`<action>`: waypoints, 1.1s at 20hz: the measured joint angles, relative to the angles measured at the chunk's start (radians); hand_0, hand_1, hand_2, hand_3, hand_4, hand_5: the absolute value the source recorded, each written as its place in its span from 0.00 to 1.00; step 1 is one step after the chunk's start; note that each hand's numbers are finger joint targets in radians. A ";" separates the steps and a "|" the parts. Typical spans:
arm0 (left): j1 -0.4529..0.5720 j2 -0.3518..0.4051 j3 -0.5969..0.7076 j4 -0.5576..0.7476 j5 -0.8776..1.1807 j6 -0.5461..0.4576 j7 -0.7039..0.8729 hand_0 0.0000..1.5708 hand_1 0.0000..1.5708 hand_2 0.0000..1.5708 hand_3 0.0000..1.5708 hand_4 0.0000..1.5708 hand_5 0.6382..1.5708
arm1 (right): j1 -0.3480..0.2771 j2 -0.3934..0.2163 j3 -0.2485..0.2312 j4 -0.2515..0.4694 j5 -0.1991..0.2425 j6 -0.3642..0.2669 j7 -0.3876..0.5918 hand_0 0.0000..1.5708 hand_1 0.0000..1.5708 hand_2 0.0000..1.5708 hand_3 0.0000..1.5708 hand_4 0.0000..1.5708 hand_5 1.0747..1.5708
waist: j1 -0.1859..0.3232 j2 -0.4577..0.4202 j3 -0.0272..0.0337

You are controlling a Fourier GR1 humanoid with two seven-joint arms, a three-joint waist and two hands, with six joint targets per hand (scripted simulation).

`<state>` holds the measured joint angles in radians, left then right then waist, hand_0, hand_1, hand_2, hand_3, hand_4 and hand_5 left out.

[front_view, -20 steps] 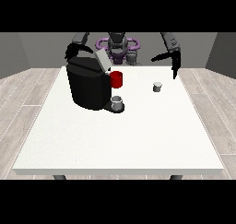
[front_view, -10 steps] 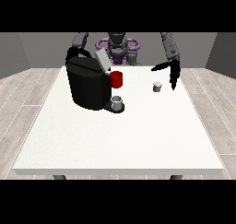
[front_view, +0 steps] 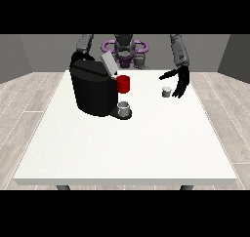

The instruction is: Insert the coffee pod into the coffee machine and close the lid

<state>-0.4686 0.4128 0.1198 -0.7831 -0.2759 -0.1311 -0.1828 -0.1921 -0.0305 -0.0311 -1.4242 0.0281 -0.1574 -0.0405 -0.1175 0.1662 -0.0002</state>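
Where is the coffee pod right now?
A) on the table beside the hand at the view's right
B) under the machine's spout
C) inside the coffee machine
A: the coffee pod sits on the white table, just beside the hand at the view's right, apart from the coffee machine.

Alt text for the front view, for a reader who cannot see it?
The hand at the view's right, fingers open, hovers beside a small coffee pod on the white table. At left stands a black coffee machine, lid raised.
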 measured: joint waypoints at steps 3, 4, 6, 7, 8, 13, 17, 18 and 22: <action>-0.017 0.019 -0.009 0.043 -0.041 0.019 -0.013 0.40 0.40 0.48 0.31 0.00 1.00 | -0.013 0.002 0.006 -0.007 0.007 -0.006 0.011 0.00 0.00 0.00 0.00 0.25 1.00 | -0.012 0.011 -0.0001; -0.016 0.022 -0.014 0.056 -0.054 0.021 -0.018 0.37 0.37 0.46 0.30 0.00 1.00 | -0.006 0.001 0.005 -0.007 0.001 -0.001 0.018 0.00 0.00 0.00 0.00 0.27 1.00 | -0.015 0.006 -0.0002; -0.018 0.015 -0.033 0.073 -0.087 0.043 -0.022 0.36 0.36 0.44 0.26 0.00 1.00 | -0.010 0.002 0.004 -0.006 -0.003 0.001 0.027 0.00 0.00 0.00 0.00 0.30 1.00 | -0.016 0.002 -0.0001; -0.022 0.024 -0.036 0.085 -0.101 0.047 -0.033 0.34 0.34 0.44 0.28 0.00 1.00 | -0.011 0.006 0.007 -0.009 -0.003 -0.001 0.024 0.00 0.00 0.00 0.00 0.29 1.00 | -0.020 0.007 -0.0002; -0.020 0.022 -0.044 0.095 -0.117 0.060 -0.038 0.35 0.35 0.44 0.29 0.00 1.00 | -0.007 0.003 0.008 -0.011 -0.005 0.005 0.031 0.00 0.00 0.00 0.00 0.28 1.00 | -0.022 0.004 -0.0001; -0.049 0.032 -0.057 0.134 -0.176 0.104 -0.067 0.46 0.46 0.54 0.39 0.10 1.00 | -0.002 0.008 0.019 0.002 0.000 -0.009 0.010 0.00 0.00 0.00 0.00 0.31 1.00 | -0.022 0.008 0.0000; -0.062 0.016 -0.052 0.163 -0.207 0.172 -0.099 0.53 0.53 0.62 0.47 0.25 1.00 | -0.002 0.006 0.012 -0.007 -0.010 -0.005 0.018 0.00 0.00 0.00 0.00 0.33 1.00 | -0.029 0.007 -0.0003; -0.072 0.016 -0.048 0.168 -0.212 0.187 -0.106 0.52 0.52 0.62 0.47 0.25 1.00 | -0.010 -0.001 0.002 -0.001 -0.018 0.002 0.012 0.00 0.00 0.00 0.00 0.32 1.00 | -0.029 0.016 -0.0002; -0.089 0.024 -0.037 0.204 -0.239 0.248 -0.154 0.63 0.63 0.70 0.55 0.18 1.00 | -0.013 0.001 0.000 -0.009 -0.026 0.008 -0.004 0.00 0.00 0.00 0.00 0.32 1.00 | -0.037 0.042 0.0001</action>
<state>-0.5581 0.4373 0.0827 -0.5790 -0.5146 0.1172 -0.3363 -0.2053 -0.0297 -0.0311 -1.4334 0.0018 -0.1491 -0.0450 -0.1549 0.2086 0.0000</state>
